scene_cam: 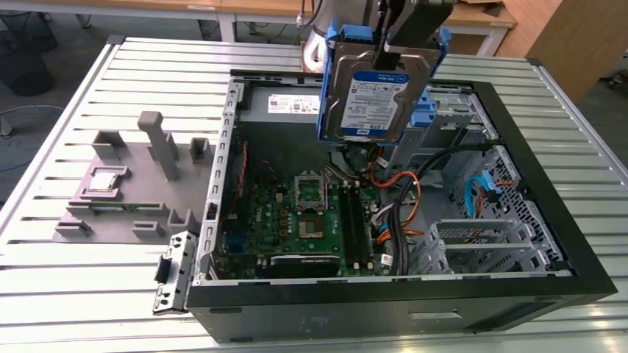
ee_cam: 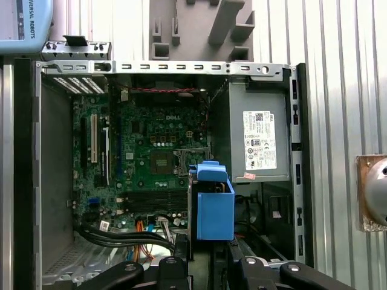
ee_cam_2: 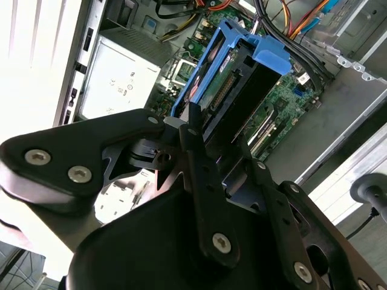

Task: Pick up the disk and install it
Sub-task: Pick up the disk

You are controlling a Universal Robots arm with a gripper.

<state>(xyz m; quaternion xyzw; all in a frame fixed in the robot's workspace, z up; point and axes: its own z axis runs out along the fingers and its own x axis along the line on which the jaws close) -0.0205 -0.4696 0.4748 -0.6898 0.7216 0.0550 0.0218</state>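
The disk (scene_cam: 373,95) is a silver hard drive with a white and dark blue label, set in a blue plastic carrier. It hangs upright above the back of the open computer case (scene_cam: 393,309), clear of the motherboard (scene_cam: 304,213). My gripper (scene_cam: 395,53) is shut on the disk's upper edge. In the second wrist view the black fingers (ee_cam_2: 202,163) clamp the disk (ee_cam_2: 233,78) from both sides. In the first wrist view the carrier (ee_cam: 213,208) is seen end-on over the case's interior, between the memory slots and the power supply.
A grey power-supply box with a white sticker (ee_cam: 257,142) sits in one corner of the case. Orange and black cables (scene_cam: 412,187) run past a metal drive cage (scene_cam: 481,243). A grey fixture block (scene_cam: 137,184) stands on the slatted table at the exterior view's left.
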